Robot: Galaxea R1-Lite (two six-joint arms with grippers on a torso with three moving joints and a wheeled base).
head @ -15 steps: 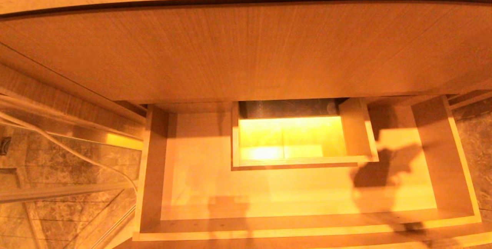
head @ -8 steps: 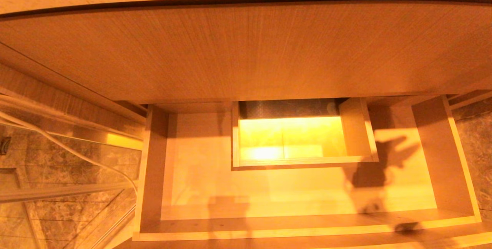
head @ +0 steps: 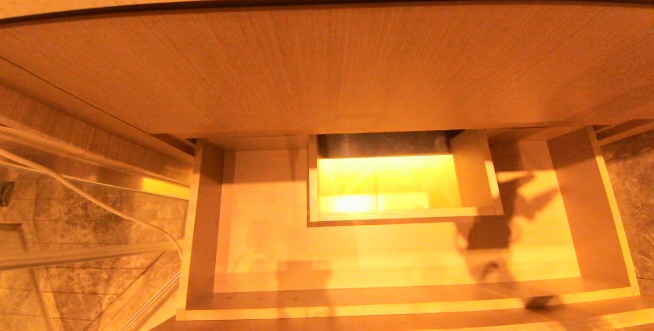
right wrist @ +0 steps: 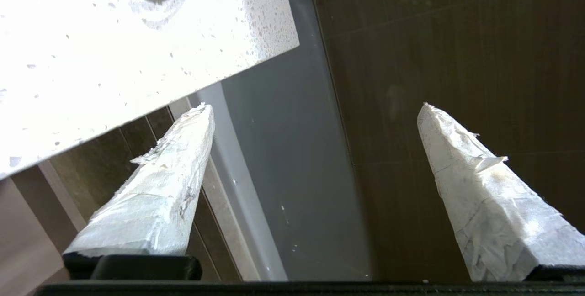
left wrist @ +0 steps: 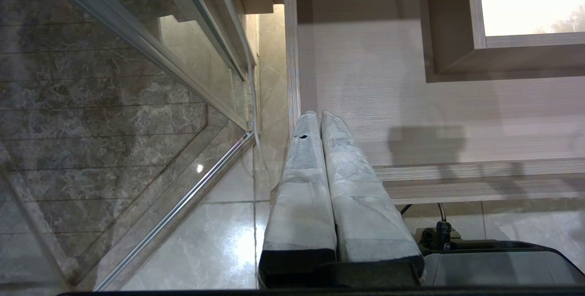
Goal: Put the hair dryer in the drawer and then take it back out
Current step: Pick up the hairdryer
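Wood-grain drawer (head: 398, 300) stands pulled out, its pale floor bare but for shadows around the boxed cut-out (head: 393, 188) at mid-back. No hair dryer shows in any view. Left gripper (left wrist: 320, 115) hangs clenched over the drawer's left wall; right gripper (right wrist: 315, 108) is spread wide beside the speckled counter (right wrist: 114, 49).
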